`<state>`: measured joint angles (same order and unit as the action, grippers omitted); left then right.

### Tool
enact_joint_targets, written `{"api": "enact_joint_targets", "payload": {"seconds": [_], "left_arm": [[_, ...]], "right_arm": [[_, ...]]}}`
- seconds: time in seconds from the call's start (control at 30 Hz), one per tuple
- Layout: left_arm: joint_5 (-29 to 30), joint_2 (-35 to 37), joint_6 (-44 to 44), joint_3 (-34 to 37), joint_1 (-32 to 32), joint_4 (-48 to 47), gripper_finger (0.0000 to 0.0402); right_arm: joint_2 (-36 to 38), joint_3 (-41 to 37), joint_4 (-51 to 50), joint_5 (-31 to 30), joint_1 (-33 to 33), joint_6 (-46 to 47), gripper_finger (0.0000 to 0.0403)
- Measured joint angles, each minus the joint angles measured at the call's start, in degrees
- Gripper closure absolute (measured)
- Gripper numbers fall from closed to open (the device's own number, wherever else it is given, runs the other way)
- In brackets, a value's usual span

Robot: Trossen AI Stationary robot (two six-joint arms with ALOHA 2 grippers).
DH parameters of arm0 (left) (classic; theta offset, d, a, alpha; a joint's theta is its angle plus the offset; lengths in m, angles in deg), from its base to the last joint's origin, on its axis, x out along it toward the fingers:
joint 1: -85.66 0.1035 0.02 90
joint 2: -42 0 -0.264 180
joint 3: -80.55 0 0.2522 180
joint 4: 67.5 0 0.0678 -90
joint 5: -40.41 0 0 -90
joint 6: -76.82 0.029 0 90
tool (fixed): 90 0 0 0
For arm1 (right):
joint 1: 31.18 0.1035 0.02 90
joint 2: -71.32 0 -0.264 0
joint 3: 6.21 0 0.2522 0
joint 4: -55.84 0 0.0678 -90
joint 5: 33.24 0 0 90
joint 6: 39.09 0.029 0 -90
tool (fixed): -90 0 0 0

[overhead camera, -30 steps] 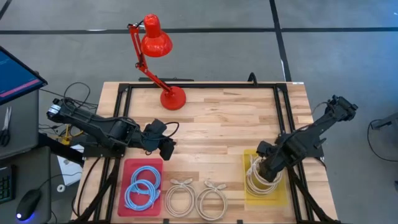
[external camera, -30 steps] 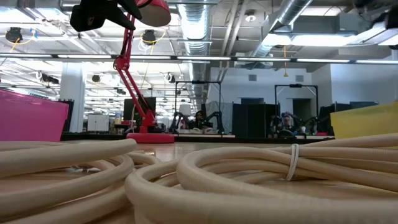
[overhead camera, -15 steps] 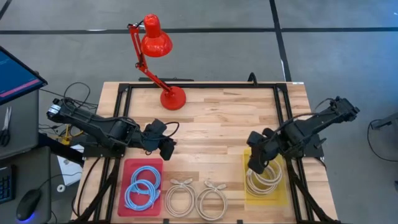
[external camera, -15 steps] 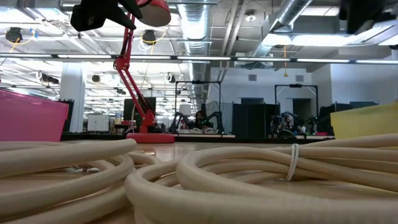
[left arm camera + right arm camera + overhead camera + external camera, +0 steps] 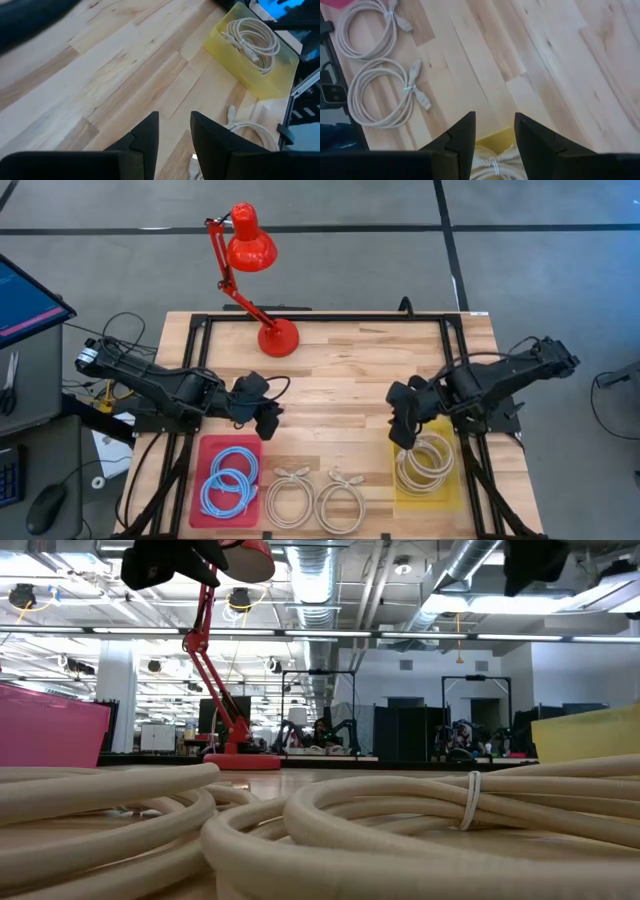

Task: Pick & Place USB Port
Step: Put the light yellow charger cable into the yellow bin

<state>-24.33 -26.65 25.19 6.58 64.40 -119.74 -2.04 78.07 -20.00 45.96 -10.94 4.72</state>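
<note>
White cables on the table: two coiled cream USB cables lie side by side on the wood at the near edge, one [image 5: 291, 498] closer to the red bin, the other [image 5: 341, 500] closer to the yellow bin.
Yellow bin [image 5: 455, 495]: it sits at the near right of the table. Inside it lies a coil of white cable [image 5: 427, 463].
Red bin [image 5: 203, 465]: it sits at the near left of the table. Inside it lie two coils of light blue cable [image 5: 229, 478].
My right pincer [image 5: 403, 430]: it hangs over the far left corner of the yellow bin, above the wood. My two fingers [image 5: 464, 135] stand a little apart and hold nothing.
My left pincer [image 5: 267, 418]: it waits just past the far right corner of the red bin. Its fingers [image 5: 148, 135] also stand a little apart with nothing between them.
Table [image 5: 350, 375]: light wooden boards with a black frame around them.
Red lamp [image 5: 252, 265]: its round foot stands at the far side of the table, and its head leans back past the edge.
Low view: fat cream cable coils [image 5: 380, 820] fill the front, with the pink wall of the red bin on one side and the yellow bin's wall on the other.
</note>
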Motion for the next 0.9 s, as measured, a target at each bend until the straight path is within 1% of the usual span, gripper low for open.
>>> {"api": "enact_joint_targets", "payload": {"seconds": [0.3,0.47,0.8,0.9], "left_arm": [[0.00,0.00,9.85,0.00,0.00,0.02,0.0291],[0.00,0.00,13.38,0.00,0.02,0.02,0.0291],[0.01,0.00,14.11,0.00,0.00,0.37,0.0291],[0.00,0.00,14.11,0.00,0.00,0.42,0.0291]], "right_arm": [[0.00,0.00,6.78,0.10,-3.13,-7.90,0.0276],[-0.01,0.00,8.95,0.20,-4.81,-9.46,0.0275],[-0.02,0.00,12.94,0.66,-8.70,-10.46,0.0275],[-0.02,0.00,13.42,1.96,-9.29,-7.31,0.0276]]}}
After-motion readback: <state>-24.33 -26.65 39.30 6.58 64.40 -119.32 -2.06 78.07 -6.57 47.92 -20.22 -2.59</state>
